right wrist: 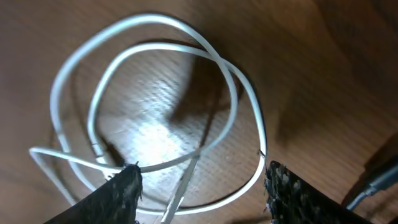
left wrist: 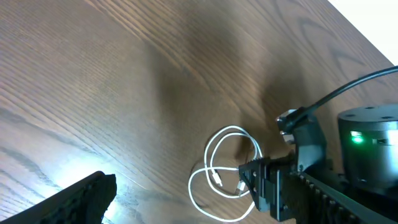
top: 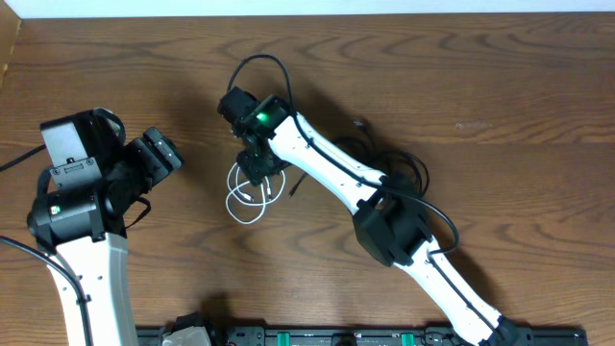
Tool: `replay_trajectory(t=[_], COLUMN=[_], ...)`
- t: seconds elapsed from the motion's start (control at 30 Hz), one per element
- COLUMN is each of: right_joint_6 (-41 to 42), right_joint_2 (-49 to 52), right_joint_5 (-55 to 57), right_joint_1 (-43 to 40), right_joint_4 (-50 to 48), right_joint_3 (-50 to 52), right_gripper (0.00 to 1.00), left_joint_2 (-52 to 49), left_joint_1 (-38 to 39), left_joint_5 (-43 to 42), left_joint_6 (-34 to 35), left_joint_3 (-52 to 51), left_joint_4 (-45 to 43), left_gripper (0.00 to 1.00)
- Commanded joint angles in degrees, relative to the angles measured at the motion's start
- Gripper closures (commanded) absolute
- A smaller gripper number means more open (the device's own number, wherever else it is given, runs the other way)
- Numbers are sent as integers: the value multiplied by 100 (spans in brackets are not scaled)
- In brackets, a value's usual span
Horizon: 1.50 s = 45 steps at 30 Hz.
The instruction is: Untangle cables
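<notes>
The white cable (top: 246,198) lies in overlapping loops on the wooden table, left of centre. My right gripper (top: 258,171) hovers low over its upper edge. In the right wrist view the white loops (right wrist: 155,93) fill the frame, and the right gripper (right wrist: 199,183) is open, its fingers (right wrist: 121,196) straddling two white strands without pinching them. The thin black cable (top: 363,126) trails out behind the right arm, mostly hidden under it. My left gripper (top: 161,154) is open and well left of the cables. Both left fingers show, with the white cable (left wrist: 227,168) ahead of them.
The right arm's white forearm (top: 327,163) crosses the table diagonally from the bottom right. A thick black arm wire (top: 261,65) arcs above its wrist. A black rail (top: 317,336) runs along the front edge. Bare wood (top: 480,96) lies at the back right.
</notes>
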<state>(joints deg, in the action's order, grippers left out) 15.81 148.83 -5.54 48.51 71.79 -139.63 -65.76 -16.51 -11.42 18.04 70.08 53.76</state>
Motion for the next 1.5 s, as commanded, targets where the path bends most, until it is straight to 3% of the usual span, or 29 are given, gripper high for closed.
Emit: replay_trajectory(t=[0.0,0.33,0.77,0.87,1.07,1.23,1.47], right_joint_6=[247,824,1373,1484,1484,1473,1088], right_joint_2=[120,317,317,317,317,293,-35], right_joint_5=[153,153,232,195,195,173,-52], right_joint_1=[-20,-22,-63,-63,-63,-103,-249], right_joint_4=[20,155,-157,-245,-323,-321,-317], right_joint_3=[-7,-7,656,896,960,872,586], right_gripper=[39,49,52,59,83,97,99], left_joint_2=[-85,-232,-273,-273,-273,-273,-273], left_joint_1=[-28,-28,-28,-28,-28,-28,-28], left_joint_5=[52,55,55,55,55,55,57], left_joint_6=[24,24,24,24,24,26,26], left_joint_3=[22,22,22,22,22,22,22], left_joint_4=[28,155,151,151,151,149,149], left_gripper=[9,9,9,9,9,9,9])
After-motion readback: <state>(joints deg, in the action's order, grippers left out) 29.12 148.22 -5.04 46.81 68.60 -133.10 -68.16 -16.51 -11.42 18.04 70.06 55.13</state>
